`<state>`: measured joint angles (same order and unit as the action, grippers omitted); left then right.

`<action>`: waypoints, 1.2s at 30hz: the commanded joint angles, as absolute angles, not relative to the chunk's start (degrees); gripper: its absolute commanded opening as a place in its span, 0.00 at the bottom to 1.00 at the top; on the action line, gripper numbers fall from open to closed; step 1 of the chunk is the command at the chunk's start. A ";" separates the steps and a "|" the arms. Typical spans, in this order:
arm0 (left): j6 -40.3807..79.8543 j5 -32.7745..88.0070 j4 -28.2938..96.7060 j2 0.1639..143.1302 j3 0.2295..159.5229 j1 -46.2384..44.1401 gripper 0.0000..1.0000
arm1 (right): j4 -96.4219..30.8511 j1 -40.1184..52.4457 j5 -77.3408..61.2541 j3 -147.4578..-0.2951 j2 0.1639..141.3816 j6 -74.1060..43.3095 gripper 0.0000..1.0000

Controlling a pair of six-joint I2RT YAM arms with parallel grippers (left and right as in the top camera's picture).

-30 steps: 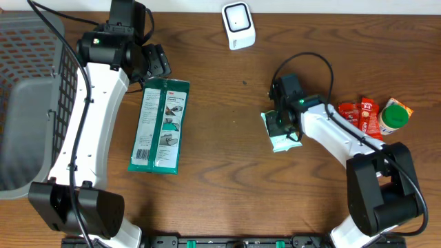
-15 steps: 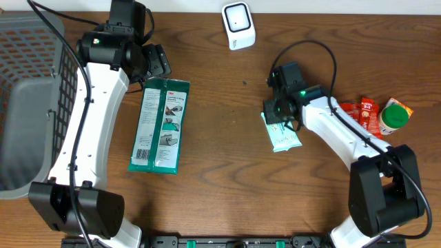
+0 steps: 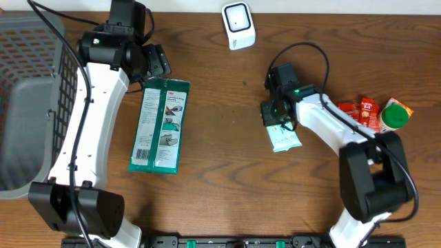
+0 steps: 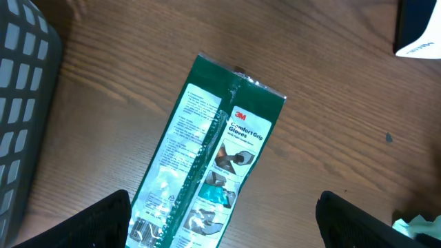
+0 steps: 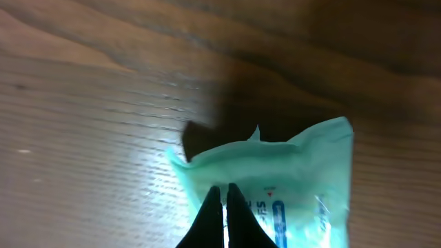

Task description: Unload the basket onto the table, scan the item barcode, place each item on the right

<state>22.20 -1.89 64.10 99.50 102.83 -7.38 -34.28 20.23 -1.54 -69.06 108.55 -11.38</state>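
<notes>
Pouch point(image 3: 286, 140) loose under shut, empty right pincer point(image 5: 222, 195) | left pincer point(image 3: 157, 63) wide, empty | scan pending

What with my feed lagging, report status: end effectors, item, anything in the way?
Left end effector open over glove pack. Right end effector shut, empty, above mint packet. Nothing between packet and white scanner.

The table point(image 3: 220, 172) was brown wood, smooth, its grain showing under a faint sheen. The pack point(image 4: 213, 158) was glossy printed plastic film with a shiny centre seam. The pouch point(image 5: 296, 179) was soft mint plastic, crinkled and slightly shiny. The basket point(image 3: 27, 83) looked matt grey plastic; the scanner point(image 3: 238, 25), smooth white plastic.
</notes>
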 commanded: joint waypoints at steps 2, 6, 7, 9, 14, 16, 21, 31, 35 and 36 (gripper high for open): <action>21.45 -2.61 64.23 98.96 103.07 -7.18 0.86 | -33.98 20.95 -1.63 -69.47 109.82 -12.19 0.01; 21.45 -2.61 64.23 98.96 103.07 -7.18 0.86 | -36.18 20.93 -2.07 -72.47 107.83 -11.35 0.07; 21.43 -2.61 64.23 98.96 103.07 -7.18 0.86 | -37.78 20.93 -2.09 -74.04 106.76 -10.70 0.11; 21.45 -2.61 64.23 98.96 103.07 -7.18 0.86 | -41.19 20.95 -2.04 -77.08 104.66 -9.28 0.21; 21.45 -2.61 64.23 98.96 103.07 -7.18 0.86 | -51.79 20.62 -2.02 -82.83 98.85 -4.03 0.68; 21.45 -2.61 64.23 98.96 103.07 -7.18 0.86 | -55.92 20.21 -1.98 -82.81 96.66 0.23 0.85; 21.45 -2.61 64.23 98.96 103.07 -7.18 0.86 | -60.25 20.18 -1.37 -81.30 96.55 6.15 0.99; 21.43 -2.61 64.23 98.96 103.07 -7.18 0.86 | -48.23 19.35 1.58 -70.00 97.80 3.88 0.98; 21.43 -2.61 64.23 98.96 103.07 -7.18 0.86 | -43.29 18.24 3.07 -66.32 97.89 -0.99 0.91; 21.43 -2.61 64.23 98.96 103.07 -7.18 0.86 | -41.91 17.91 2.98 -65.36 97.89 -2.07 0.89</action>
